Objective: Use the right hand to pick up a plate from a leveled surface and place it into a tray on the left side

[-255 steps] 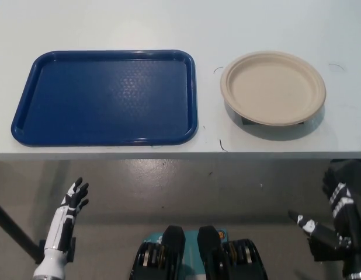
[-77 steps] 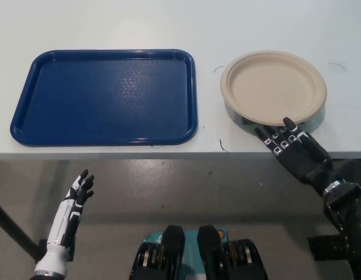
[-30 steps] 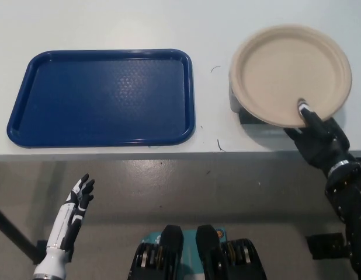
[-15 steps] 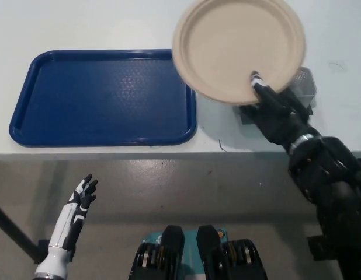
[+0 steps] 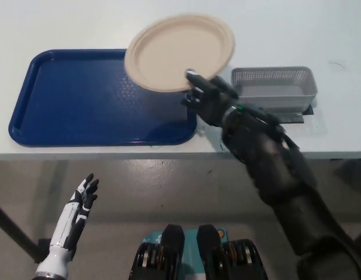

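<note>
Right hand grips beige plate above blue tray, which holds nothing; grey mesh basket likewise. Left hand open, below table.

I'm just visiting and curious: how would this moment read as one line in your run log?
stage: carrying | right hand: shut on paper plate, held over blue tray right edge | left hand: open, below table | grey mesh basket: uncovered

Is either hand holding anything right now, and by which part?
The right hand holds the plate by its near rim, above the blue tray's right end. The left hand, below the table edge, is open and holds nothing.
</note>
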You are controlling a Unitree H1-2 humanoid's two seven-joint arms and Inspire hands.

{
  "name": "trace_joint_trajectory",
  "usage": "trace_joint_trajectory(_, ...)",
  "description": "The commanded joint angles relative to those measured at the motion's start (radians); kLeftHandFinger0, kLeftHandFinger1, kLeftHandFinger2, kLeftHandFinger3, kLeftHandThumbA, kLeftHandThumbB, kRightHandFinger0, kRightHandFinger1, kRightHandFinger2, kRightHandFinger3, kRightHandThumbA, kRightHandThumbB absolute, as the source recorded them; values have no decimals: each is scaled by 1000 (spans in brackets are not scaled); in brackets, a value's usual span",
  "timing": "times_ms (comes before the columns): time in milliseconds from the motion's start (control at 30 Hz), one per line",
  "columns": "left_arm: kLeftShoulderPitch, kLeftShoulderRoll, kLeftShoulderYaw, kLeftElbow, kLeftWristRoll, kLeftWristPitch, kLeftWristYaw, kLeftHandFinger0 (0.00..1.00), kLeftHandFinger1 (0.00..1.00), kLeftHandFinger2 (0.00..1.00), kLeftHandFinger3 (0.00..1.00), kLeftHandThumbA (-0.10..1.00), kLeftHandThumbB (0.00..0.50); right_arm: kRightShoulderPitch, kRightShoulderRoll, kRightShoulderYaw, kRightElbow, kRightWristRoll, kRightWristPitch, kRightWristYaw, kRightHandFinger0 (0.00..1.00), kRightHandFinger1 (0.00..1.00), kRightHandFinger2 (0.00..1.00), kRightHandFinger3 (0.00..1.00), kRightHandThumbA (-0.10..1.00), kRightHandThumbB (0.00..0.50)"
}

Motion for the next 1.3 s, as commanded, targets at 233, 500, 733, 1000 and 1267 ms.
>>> trace_joint_trajectory(233,-30,23,-11,-18,-6,-17,-19,1000,1000,1000,1000,926,194,-312,115,-67,477,-221,-150,206,0,255,832,1000,-100,109)
trace_joint_trajectory(500,-40,20,-15,-19,6,1,-15,1000,1000,1000,1000,930,228,-394,165,-104,694,-304,-239,283,0,311,828,916,-100,111)
trace_joint_trajectory(733,-52,25,-23,-20,7,0,-25,1000,1000,1000,1000,944,235,-397,200,-141,789,-368,-289,289,0,292,840,1000,-100,104)
trace_joint_trajectory(1000,-52,23,-22,-24,0,-2,-29,1000,1000,991,1000,931,232,-366,194,-168,845,-429,-273,269,94,453,953,624,268,245)
trace_joint_trajectory(1267,-59,24,-23,-21,5,-1,-28,1000,1000,973,1000,924,219,-382,151,-162,841,-484,-206,476,1000,1000,1000,1000,1000,412)
